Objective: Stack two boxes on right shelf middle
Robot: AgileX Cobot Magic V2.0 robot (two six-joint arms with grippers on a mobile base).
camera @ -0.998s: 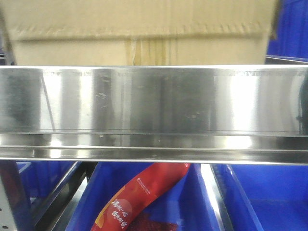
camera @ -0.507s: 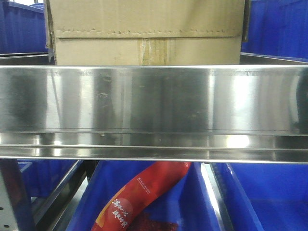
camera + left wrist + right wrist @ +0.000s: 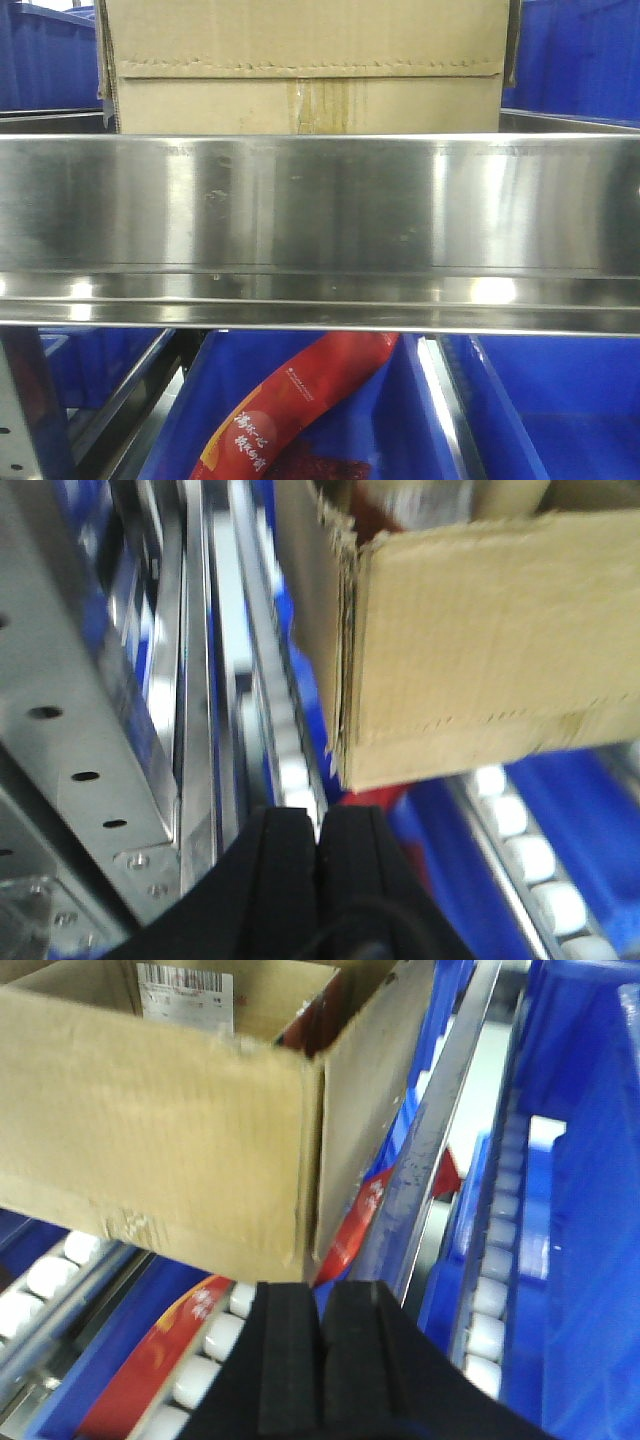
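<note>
- One box point(image 3: 300, 65) sits behind and above the shelf point(image 3: 320, 205) lip in the front view, roughly centred on it, serrated flap edge and tape-stained seam facing the camera; whether its base rests on the shelf deck cannot be told, since the lip hides it.
- Only this one carton shows, so I judge the task to be at the first box, placed or nearly so, with the second not yet stacked.
- The left gripper point(image 3: 318, 830) has its black pads pressed together on nothing, low and just beside the box's near corner, apart from the cardboard.
- The right gripper point(image 3: 322, 1345) is likewise closed and empty, below the box's other corner (a red packet point(image 3: 350, 1225) shows past that corner).
- The next move probably calls for both arms to fetch the second carton and lift it above this one's open top, squared to its edges.
- Edges to mind: the broad steel lip in front of the box, the perforated upright point(image 3: 70, 740) to the left of the box, and the blue bins point(image 3: 570, 1160) flanking it.
- Open room lies mainly above the box; beside it the gaps to the bins look narrow.
</note>
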